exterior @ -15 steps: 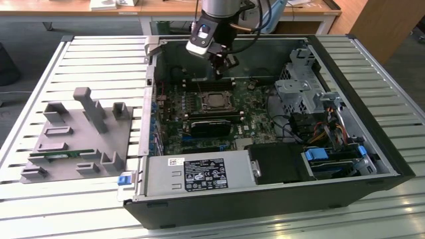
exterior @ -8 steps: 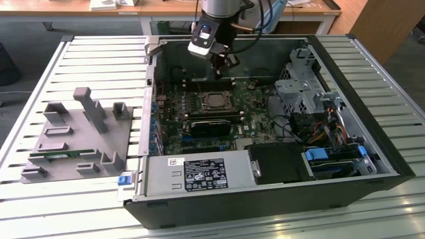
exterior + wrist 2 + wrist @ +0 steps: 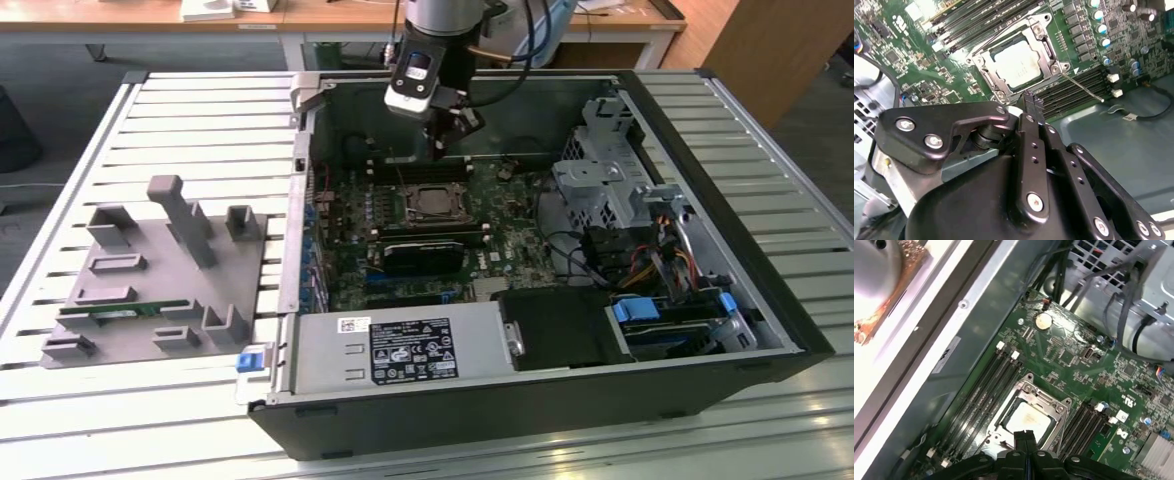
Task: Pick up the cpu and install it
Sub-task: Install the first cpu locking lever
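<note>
The cpu (image 3: 1018, 67) (image 3: 1026, 421) (image 3: 430, 203) lies flat in the metal-framed socket (image 3: 985, 75) on the green motherboard (image 3: 387, 280), its silver top bare, with black memory slots (image 3: 985, 390) running along both sides of the socket. The end effector (image 3: 1030, 104) (image 3: 1025, 436) (image 3: 443, 150) hangs just above it with nothing in its grip, its two fingers pressed together, clear of the chip. Around the board stand the open computer case (image 3: 747, 200), a drive cage (image 3: 607, 160) and a power supply (image 3: 400, 350), and out on the slatted surface (image 3: 200, 110) sits a grey fixture tray (image 3: 147, 300) holding a green memory stick (image 3: 120, 312).
</note>
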Controlling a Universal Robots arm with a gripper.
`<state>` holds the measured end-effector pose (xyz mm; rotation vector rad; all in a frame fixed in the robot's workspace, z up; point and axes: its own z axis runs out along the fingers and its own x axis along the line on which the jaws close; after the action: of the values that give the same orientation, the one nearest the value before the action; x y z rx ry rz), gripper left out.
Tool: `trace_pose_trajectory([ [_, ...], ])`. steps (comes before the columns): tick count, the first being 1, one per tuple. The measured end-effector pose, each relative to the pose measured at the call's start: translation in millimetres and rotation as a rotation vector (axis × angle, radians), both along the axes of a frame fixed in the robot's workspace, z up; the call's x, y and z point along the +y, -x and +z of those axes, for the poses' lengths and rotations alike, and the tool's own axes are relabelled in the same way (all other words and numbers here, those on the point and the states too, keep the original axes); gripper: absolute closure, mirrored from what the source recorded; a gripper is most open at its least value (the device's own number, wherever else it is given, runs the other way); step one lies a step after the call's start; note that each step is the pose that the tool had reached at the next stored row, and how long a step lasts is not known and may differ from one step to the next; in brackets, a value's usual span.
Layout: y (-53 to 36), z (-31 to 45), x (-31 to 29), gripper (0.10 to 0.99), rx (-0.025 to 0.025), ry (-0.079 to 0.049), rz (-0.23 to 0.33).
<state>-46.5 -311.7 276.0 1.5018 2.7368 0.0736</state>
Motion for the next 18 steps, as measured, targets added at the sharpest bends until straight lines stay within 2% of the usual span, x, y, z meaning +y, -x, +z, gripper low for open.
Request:
trace_pose_trajectory([
  [18,0.0,-0.1,-0.2,0.980,0.0000,0.000,0.152],
])
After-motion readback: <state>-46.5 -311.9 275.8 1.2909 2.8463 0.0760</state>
